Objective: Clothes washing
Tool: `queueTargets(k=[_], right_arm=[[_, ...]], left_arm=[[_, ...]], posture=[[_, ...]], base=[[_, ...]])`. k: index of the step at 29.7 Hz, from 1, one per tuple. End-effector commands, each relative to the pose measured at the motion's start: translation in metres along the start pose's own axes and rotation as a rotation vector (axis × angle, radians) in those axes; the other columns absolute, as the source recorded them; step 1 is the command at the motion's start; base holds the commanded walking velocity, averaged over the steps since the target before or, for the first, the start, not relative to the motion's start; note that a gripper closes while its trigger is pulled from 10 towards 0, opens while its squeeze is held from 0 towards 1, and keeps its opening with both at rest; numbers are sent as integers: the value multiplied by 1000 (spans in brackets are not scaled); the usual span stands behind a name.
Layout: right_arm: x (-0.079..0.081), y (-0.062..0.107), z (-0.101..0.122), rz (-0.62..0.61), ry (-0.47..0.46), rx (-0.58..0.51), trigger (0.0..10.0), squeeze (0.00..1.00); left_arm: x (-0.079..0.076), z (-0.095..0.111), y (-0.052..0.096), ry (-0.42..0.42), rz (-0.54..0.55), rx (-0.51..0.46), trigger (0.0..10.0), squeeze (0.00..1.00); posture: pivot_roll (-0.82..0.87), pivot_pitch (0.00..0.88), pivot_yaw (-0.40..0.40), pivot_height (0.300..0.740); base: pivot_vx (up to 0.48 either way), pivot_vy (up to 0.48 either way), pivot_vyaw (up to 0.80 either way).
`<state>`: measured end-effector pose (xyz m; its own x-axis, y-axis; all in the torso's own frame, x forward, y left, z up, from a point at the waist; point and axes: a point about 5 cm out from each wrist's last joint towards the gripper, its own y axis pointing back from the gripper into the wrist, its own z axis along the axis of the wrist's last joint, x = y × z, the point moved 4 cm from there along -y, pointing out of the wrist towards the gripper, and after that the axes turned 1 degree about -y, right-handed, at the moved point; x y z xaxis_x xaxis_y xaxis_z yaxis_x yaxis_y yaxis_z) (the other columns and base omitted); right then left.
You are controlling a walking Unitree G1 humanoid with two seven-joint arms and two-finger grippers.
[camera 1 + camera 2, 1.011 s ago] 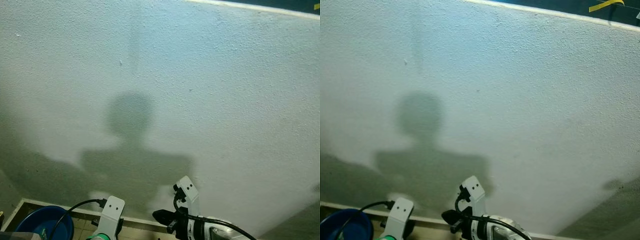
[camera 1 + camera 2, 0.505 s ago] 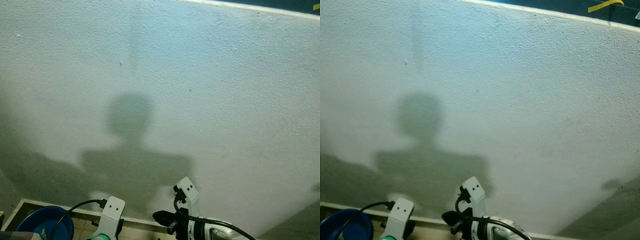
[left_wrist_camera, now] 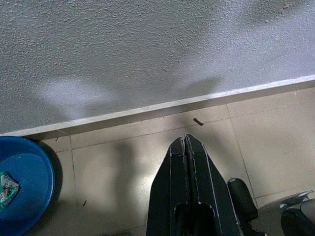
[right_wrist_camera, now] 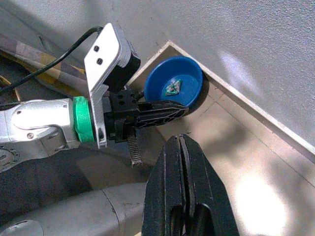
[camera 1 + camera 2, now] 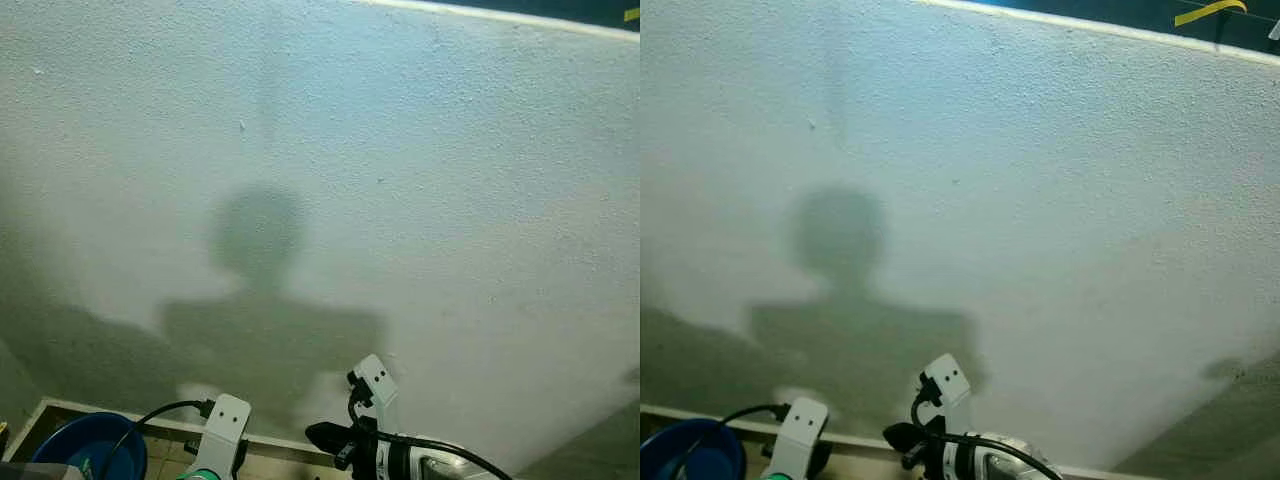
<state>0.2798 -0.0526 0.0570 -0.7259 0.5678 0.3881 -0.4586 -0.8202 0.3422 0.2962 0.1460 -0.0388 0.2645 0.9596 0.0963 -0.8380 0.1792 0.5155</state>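
**Black fingers pressed together, blue basin in the corner**

Black and long, the two fingers of the left gripper (image 3: 187,142) lie pressed flat against each other with no gap between them, holding nothing, and they point over pale floor tiles (image 3: 266,142) toward the foot of a wall. The right gripper (image 4: 183,142) is likewise clenched on nothing, its fingers meeting along a thin seam above the same tiled floor. From the right wrist, the left arm (image 4: 44,123) appears as a silver tube with a green ring, a white camera bracket (image 4: 101,54) and a black cable running off it. In the head views both arms sit low at the bottom edge, each with its white bracket raised just before the wall.

Beyond the left gripper's fingertips stands a blue basin (image 4: 174,83), set on the floor in the corner where the white skirting strip (image 3: 162,105) turns. It is close to the wall and near the tip of the left gripper, though apart from it. Inside lies a small crumpled item (image 4: 173,87), greenish with a pale pattern; whether it is cloth cannot be told for certain.

Farthest off rises the rough white plastered wall (image 5: 420,150). On it falls the robot's shadow (image 5: 262,300), a rounded head above broad shoulders. A dark band with a yellow strip (image 5: 1210,12) runs along the wall's top edge.
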Motion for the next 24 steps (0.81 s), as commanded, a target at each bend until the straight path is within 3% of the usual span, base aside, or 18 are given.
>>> queueTargets(k=[1,24], right_arm=[[-3,1,-4,-3,-12,9,10000,0],[-2,-1,-2,-3,-20,-4,10000,0]], left_arm=[[-4,-10,2,8,-7,28,10000,0],[-2,-8,2,-4,-15,25,10000,0]], posture=[[4,35,-20,740],[1,58,-2,740]], base=[[0,0,0],[0,0,0]])
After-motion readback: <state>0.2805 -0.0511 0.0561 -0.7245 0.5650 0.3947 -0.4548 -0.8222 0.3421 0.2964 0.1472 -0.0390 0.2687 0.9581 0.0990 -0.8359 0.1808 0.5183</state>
